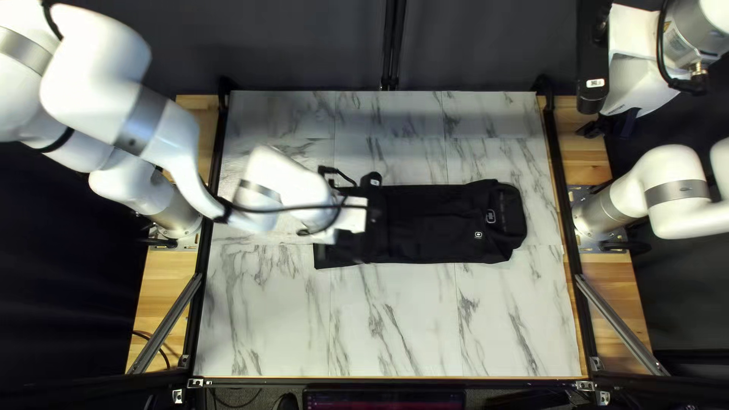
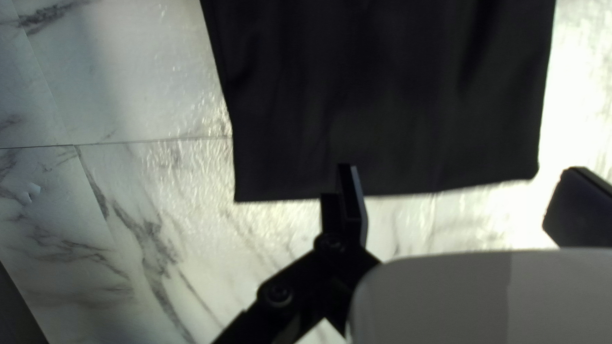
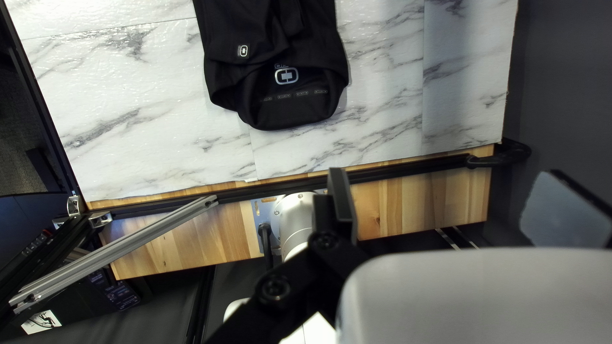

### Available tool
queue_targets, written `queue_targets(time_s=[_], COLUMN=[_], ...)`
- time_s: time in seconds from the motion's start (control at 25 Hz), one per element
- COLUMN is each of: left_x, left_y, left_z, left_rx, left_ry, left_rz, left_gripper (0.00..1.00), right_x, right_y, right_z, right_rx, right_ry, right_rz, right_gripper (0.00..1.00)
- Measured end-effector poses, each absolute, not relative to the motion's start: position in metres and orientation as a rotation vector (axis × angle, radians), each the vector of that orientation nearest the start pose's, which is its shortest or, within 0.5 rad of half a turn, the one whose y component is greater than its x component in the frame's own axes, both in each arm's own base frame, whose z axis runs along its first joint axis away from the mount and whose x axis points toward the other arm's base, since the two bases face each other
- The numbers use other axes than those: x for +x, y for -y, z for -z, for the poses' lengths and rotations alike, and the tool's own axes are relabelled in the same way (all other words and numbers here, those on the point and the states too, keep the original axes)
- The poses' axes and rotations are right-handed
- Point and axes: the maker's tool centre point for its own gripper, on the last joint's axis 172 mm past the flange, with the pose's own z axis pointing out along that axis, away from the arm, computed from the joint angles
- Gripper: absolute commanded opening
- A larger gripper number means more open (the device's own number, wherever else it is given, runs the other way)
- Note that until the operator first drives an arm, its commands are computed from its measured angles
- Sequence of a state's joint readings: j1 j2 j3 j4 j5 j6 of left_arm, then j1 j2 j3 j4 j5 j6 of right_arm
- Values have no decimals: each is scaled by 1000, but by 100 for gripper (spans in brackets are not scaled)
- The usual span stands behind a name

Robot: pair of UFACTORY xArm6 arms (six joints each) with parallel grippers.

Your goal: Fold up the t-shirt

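marbled tabletop [image 1: 402, 323]; left arm [image 1: 285, 178] partly hides the t-shirt [image 1: 437, 228].

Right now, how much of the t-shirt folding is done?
The sides look folded in: the t-shirt lies in a long strip. Nothing is in hand: my left gripper is open near the hem, my right gripper open, away from it. Folding it shorter is probably left, since hem and collar lie at opposite ends.

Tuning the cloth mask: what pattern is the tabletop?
The tabletop is white with grey marble-like veins; it shows best in the top left view.
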State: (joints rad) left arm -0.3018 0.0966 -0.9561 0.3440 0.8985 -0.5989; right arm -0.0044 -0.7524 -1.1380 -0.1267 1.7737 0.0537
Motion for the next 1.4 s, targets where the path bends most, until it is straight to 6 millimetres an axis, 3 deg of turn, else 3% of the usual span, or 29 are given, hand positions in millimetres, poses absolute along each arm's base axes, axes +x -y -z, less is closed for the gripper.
queue_targets(time_s=[0.4,0.56,0.72,1.08,1.12,1.2,1.24,1.4], left_x=[490,501,511,518,518,520,521,521], left_y=[99,100,101,99,98,97,96,94], left_z=[-85,-74,-64,-48,-46,-43,-40,-35], left_rx=[-2801,-2811,-2826,-2850,-2854,-2867,-2874,-2891], left_ry=[325,350,360,383,384,384,384,384], left_rz=[93,92,93,85,84,85,85,81], left_gripper=[99,89,71,62,52,4,0,0], right_x=[251,251,251,251,251,251,251,251], right_y=[36,36,36,36,36,36,36,36], right_z=[-436,-436,-436,-436,-436,-436,-436,-436], right_rx=[-3252,-3252,-3252,-3252,-3252,-3252,-3252,-3252], right_ry=[-148,-148,-148,-148,-148,-148,-148,-148], right_rz=[195,195,195,195,195,195,195,195], right_gripper=[100,100,100,100,100,100,100,100])
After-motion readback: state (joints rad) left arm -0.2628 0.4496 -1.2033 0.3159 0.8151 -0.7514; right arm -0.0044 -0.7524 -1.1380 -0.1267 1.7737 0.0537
